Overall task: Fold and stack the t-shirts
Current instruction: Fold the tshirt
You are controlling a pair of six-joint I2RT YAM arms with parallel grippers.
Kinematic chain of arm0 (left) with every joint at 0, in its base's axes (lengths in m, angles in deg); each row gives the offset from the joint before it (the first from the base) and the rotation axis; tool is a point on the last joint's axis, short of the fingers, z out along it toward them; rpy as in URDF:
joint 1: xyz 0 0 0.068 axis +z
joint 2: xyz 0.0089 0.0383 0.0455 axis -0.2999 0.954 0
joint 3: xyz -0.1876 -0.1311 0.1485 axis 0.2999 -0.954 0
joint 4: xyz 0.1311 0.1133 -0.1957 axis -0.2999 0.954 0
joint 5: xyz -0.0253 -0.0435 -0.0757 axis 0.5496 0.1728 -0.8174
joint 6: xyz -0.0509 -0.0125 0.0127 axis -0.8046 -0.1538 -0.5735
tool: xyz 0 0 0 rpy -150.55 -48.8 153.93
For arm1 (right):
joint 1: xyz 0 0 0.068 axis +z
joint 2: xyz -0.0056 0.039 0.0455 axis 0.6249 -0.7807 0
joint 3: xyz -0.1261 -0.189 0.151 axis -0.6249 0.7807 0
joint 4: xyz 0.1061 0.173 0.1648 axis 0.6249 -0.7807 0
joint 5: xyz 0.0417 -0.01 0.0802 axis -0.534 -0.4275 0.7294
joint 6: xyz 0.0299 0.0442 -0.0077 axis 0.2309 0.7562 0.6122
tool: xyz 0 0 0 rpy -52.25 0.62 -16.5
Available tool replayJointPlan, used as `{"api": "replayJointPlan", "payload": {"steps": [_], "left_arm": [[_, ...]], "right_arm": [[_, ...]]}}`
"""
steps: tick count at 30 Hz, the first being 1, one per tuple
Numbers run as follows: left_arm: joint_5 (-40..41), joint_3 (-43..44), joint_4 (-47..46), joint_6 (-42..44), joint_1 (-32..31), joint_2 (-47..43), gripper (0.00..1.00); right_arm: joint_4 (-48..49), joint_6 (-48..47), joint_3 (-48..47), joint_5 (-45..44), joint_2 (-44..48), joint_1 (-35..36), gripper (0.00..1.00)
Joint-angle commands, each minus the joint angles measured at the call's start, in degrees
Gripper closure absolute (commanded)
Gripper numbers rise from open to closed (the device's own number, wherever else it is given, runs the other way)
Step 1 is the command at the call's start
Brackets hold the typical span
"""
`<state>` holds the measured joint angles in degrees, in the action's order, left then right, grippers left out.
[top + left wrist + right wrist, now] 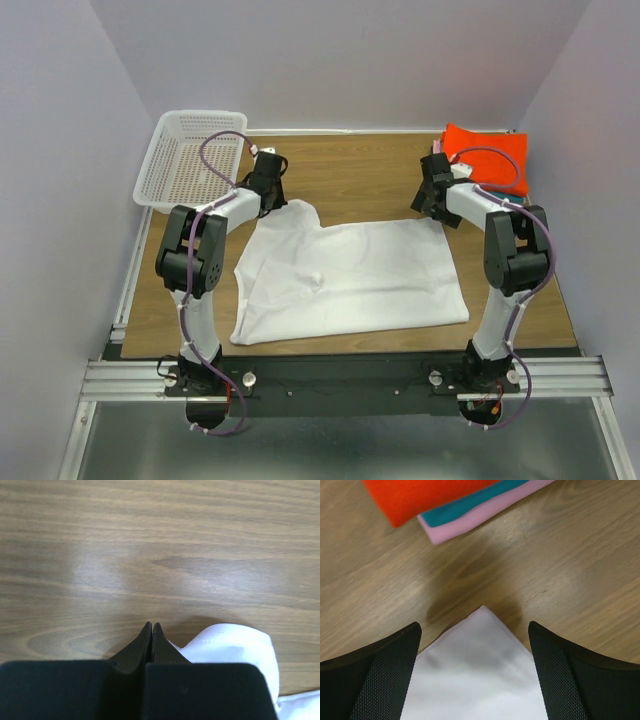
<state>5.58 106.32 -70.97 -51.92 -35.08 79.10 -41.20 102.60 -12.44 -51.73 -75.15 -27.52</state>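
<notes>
Basket at far-L corner; white tee outside.

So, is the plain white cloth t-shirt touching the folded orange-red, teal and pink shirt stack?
Apart. Right wrist view shows bare wooden table between the white t-shirt and the stack.

Left arm and right arm: white links, black joint housings, purple cables. Right tool: black fingers, mesh-textured, at lower frame corners.

Matt white cloth t-shirt on smooth wood-grain table.
</notes>
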Motion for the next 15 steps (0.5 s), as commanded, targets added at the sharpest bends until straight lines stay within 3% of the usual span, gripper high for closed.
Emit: {"api": "replayJointPlan", "payload": {"steps": [1,5,12,14,15], "left_arm": [[-3.62,-1.78,-5.59,2.76,0.14,-3.80,1.00],[-3.45,-3.18,-6.20,2.85,0.14,-4.68,1.00],[-3.36,-5.74,-7.25,2.85,0.14,-7.14,1.00],[-3.62,-6.35,-7.26,2.85,0.05,-7.67,1.00],[-3.62,-6.53,-7.52,2.76,0.05,-8.19,1.00]], "right_arm": [[-0.58,-1.62,-3.15,-6.14,-2.90,-0.61,0.08],[-0.58,-1.53,-3.50,-4.92,-4.56,-0.79,0.12],[-0.50,-1.10,-3.15,-3.42,-5.45,-0.87,0.42],[-0.50,-0.92,-2.63,-3.86,-5.19,-0.87,0.44],[-0.50,-0.74,-1.93,-3.77,-4.75,-0.87,0.51]]}}
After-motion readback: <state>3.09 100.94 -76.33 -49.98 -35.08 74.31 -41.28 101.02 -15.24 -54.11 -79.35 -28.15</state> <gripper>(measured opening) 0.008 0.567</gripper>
